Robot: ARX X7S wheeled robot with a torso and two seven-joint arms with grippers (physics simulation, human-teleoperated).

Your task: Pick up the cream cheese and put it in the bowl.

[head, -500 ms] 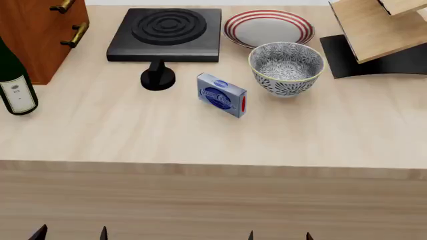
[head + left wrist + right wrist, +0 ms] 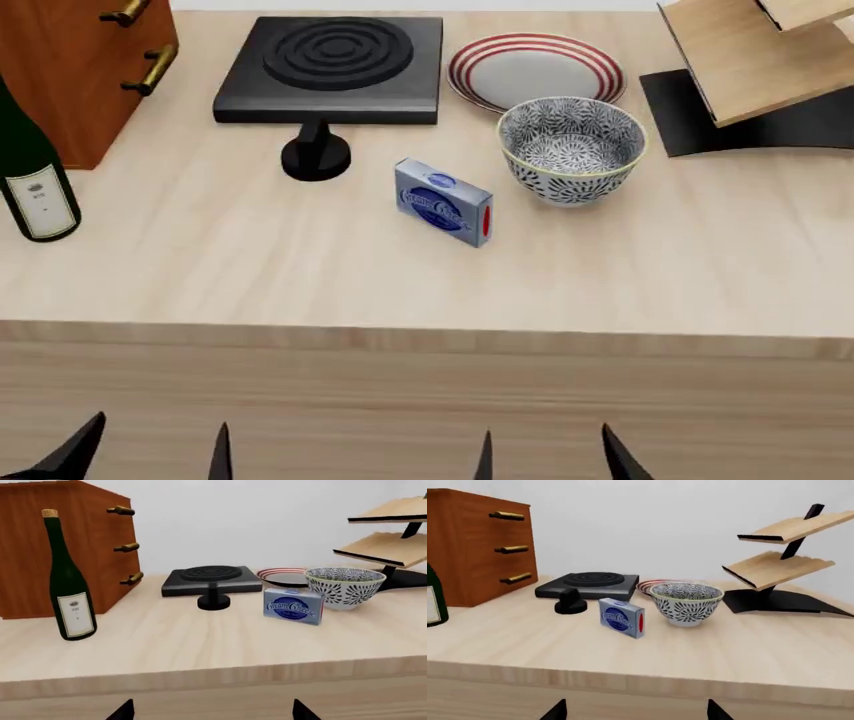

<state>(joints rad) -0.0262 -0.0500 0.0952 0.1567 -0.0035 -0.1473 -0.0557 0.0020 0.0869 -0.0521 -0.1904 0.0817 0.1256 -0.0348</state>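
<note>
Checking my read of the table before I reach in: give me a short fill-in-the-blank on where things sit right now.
1. The cream cheese stands on its ____ on the table, not lying flat.
2. The bowl holds ____.
3. In the head view, the red-striped plate lies ____ the bowl.
4. The left gripper and right gripper are both ____, short of the table edge.

Missing words: edge; nothing; behind; open

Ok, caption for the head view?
Cream cheese stands on the table beside the bowl; both grippers low, open.
</note>
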